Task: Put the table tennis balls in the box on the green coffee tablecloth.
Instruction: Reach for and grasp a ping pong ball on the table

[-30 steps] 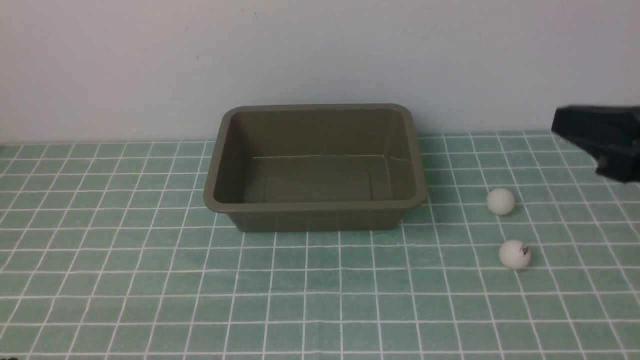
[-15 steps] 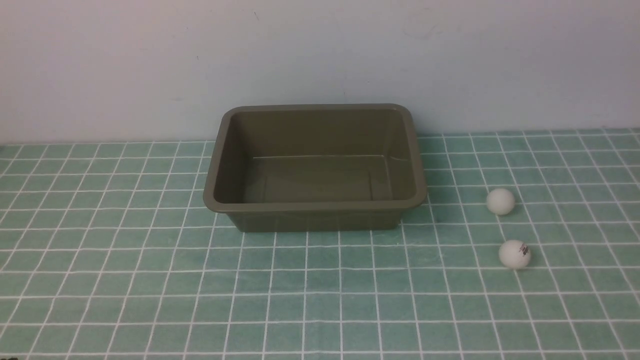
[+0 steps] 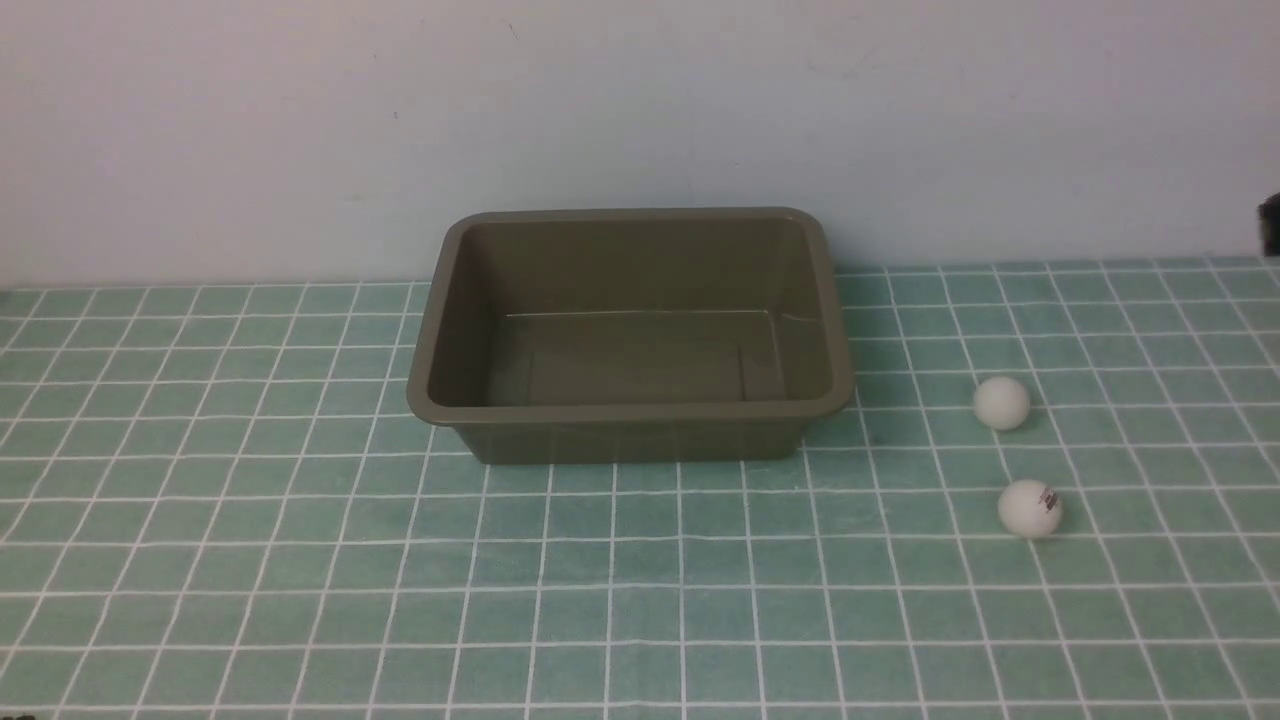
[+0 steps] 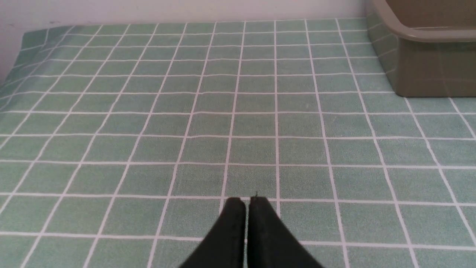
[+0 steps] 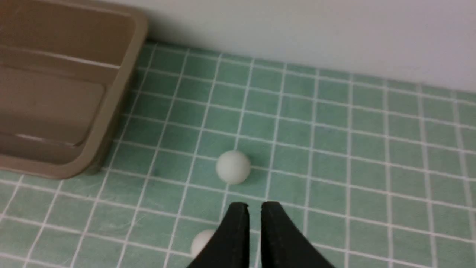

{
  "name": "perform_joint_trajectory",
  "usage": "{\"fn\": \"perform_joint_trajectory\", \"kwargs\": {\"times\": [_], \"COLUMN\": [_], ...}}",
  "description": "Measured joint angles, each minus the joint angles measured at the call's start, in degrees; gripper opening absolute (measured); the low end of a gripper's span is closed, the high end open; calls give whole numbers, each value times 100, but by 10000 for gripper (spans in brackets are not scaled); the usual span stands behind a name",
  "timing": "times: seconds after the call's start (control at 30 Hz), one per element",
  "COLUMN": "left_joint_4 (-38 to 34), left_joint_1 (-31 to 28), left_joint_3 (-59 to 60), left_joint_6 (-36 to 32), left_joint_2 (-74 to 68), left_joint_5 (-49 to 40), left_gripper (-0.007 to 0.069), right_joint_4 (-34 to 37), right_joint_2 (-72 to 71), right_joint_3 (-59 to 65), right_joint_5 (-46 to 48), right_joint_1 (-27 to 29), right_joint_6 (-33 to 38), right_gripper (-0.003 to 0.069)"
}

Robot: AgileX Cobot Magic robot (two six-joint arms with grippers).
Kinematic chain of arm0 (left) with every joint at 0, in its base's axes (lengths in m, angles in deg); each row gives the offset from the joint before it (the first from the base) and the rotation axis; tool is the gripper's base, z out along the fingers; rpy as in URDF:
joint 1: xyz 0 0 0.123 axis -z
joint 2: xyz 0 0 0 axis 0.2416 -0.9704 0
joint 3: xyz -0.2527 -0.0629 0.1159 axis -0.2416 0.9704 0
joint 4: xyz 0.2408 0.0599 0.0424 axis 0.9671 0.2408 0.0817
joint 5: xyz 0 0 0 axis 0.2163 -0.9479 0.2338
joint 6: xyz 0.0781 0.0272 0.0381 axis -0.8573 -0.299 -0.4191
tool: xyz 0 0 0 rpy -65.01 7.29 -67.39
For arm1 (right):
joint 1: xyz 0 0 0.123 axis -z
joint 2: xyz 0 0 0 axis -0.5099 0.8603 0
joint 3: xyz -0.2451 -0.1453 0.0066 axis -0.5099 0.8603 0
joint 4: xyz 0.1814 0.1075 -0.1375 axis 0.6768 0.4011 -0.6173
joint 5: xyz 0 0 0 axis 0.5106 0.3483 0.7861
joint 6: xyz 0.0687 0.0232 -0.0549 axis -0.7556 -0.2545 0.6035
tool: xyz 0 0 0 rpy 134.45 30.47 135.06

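Plain white ball (image 3: 1001, 402) at three o'clock of olive plastic tub (image 3: 630, 425), logo-printed white ball (image 3: 1029, 508) at four.
Right gripper (image 5: 254, 204) fingers nearly together, empty, plain ball just ahead; left gripper (image 4: 247, 199) fingers together.

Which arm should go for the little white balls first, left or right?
Probably the right. The plain ball and the logo ball both lie right of the box, just ahead of the right hand. The left hand is over cloth on the box's other side.

Plain ball (image 3: 1001, 402), logo ball (image 3: 1029, 508) lie (outside) beside box (image 3: 630, 440).
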Motion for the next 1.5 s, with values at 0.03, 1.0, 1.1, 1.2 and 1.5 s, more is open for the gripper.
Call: {"fn": "perform_joint_trajectory", "kwargs": {"times": [0.03,1.0,1.1,1.2,1.5], "left_joint_4": [0,0,0,0,0], "left_joint_1": [0,0,0,0,0], "left_joint_3": [0,0,0,0,0], "left_joint_6": [0,0,0,0,0], "left_joint_2": [0,0,0,0,0], "left_joint_5": [0,0,0,0,0], "left_gripper": [-4,-4,-4,-4,-4], "right_joint_4": [73,1081,856,602,-463], "right_joint_2": [172,2507,2685,2883,3458], "right_joint_3": [0,-15,-92,-240,-1016], "right_joint_5": [35,-321,-315,-258,561], "right_joint_1": [0,-347,-523,-637,-764], "right_joint_6": [50,1009,854,602,-735], "right_gripper": [44,427,428,428,428]}}
